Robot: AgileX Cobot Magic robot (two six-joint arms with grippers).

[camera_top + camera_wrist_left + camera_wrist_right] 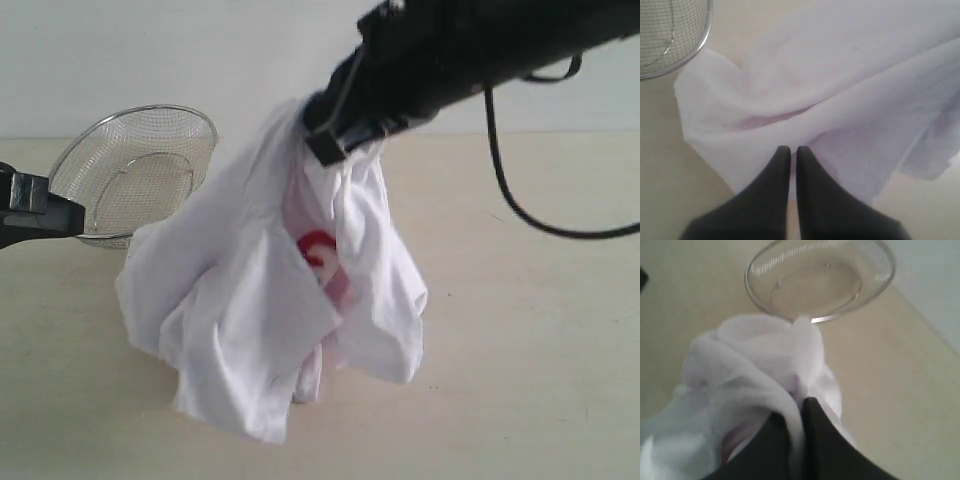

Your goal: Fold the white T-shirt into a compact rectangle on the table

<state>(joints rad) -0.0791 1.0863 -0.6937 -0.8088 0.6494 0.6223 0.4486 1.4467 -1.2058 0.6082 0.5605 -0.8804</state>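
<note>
**Item:** white T-shirt (270, 300). It is held at the centre of the exterior frame, bunched and hung from a pinch at its top. Red lettering (320, 255) is partly seen among the folds. Whether the lowest fold touches the table (540, 350) cannot be told.

**Right gripper** (335, 140): it is placed at the upper centre, its arm reaching in from the upper right. The jaws are closed on a gathered ridge of cloth, which is seen pressed between the fingers in its wrist view.

**Left gripper** (793, 150): it is found at the left edge of the exterior frame. The jaws are drawn together and nothing is seen held. The shirt's cloth is seen past its tips.

**Steel mesh bowl** (135, 170): it is set at the upper left, behind the shirt.

**Progress:** judged to be at an early stage. No fold is made. The garment is yet to be spread flat, then folded sleeves and body into a rectangle.
</note>
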